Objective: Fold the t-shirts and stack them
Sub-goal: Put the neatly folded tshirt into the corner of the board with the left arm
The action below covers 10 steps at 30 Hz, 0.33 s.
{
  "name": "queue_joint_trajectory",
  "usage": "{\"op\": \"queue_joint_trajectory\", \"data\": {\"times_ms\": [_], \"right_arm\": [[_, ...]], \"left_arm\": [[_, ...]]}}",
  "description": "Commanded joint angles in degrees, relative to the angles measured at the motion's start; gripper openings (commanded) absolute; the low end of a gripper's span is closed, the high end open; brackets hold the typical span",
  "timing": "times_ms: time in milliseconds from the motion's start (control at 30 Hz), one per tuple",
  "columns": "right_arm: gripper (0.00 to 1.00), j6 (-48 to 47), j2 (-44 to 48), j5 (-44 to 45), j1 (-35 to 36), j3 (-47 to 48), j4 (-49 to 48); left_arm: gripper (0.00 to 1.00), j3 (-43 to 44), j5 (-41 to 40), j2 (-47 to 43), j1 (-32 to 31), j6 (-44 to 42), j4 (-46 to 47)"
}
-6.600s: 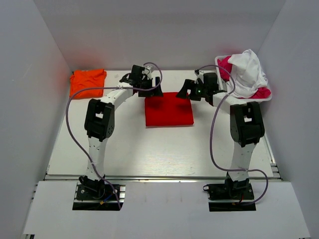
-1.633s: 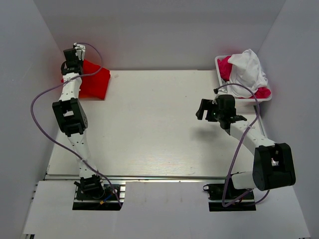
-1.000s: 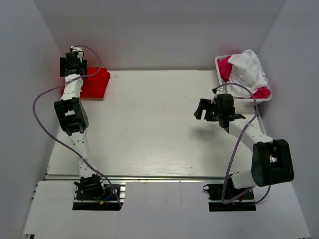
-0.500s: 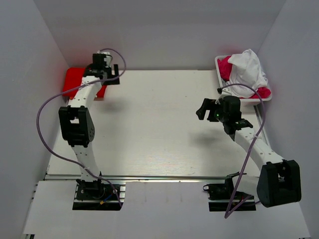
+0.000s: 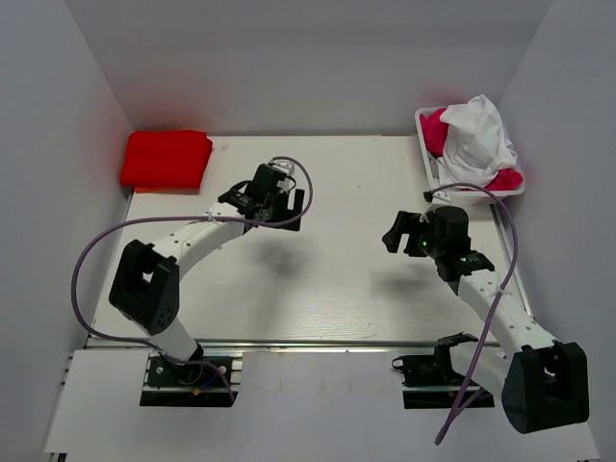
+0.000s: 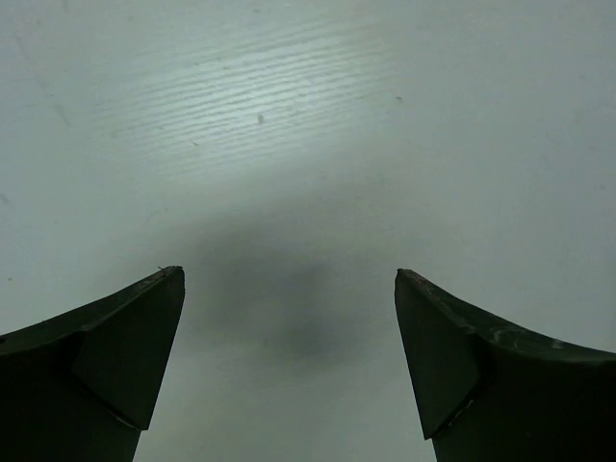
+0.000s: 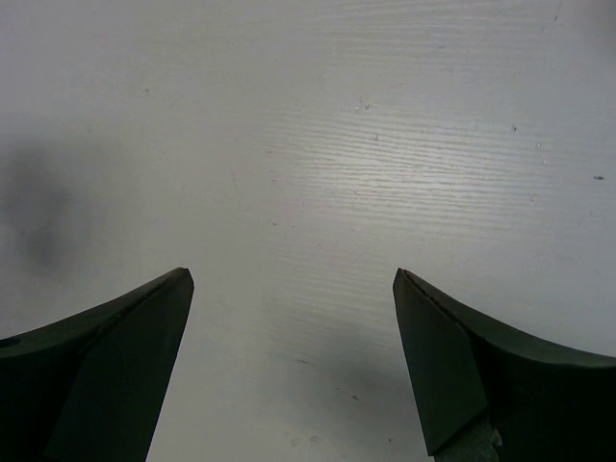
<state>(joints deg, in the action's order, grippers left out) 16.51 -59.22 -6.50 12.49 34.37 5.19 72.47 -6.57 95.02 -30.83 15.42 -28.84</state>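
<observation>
A bright red folded t-shirt [image 5: 166, 159] lies in the back left corner of the white table [image 5: 327, 279]. My left gripper [image 5: 285, 205] hovers over the table's middle left, well away from that shirt, open and empty. In the left wrist view its fingers [image 6: 115, 346] stand wide apart over bare tabletop, the left gripper [image 6: 289, 281] holding nothing. My right gripper [image 5: 395, 234] hangs open over the right half of the table. The right wrist view shows the right gripper [image 7: 293, 279] empty, with only white board below.
A white basket [image 5: 426, 152] at the back right holds a white garment [image 5: 478, 133] and pink cloth [image 5: 437, 127]. White walls close the table in at the back and both sides. Purple cables loop off both arms.
The red shirt went from the table's middle to the back left corner, where an orange one lay. My left arm has since swung from there toward the middle; the right arm drew back a little.
</observation>
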Motion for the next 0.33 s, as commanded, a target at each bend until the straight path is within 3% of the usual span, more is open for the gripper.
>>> {"op": "queue_joint_trajectory", "data": {"times_ms": [0, 300], "right_arm": [[0.9, 1.5, 2.52, 0.79, -0.1, -0.88, 0.52], [0.9, 1.85, 5.43, 1.49, -0.1, -2.99, -1.32]], "left_arm": [[1.0, -1.88, -2.21, -7.73, -1.86, 2.69, 3.18], [1.0, -1.62, -7.41, -10.56, -4.59, 2.69, 0.1]]}}
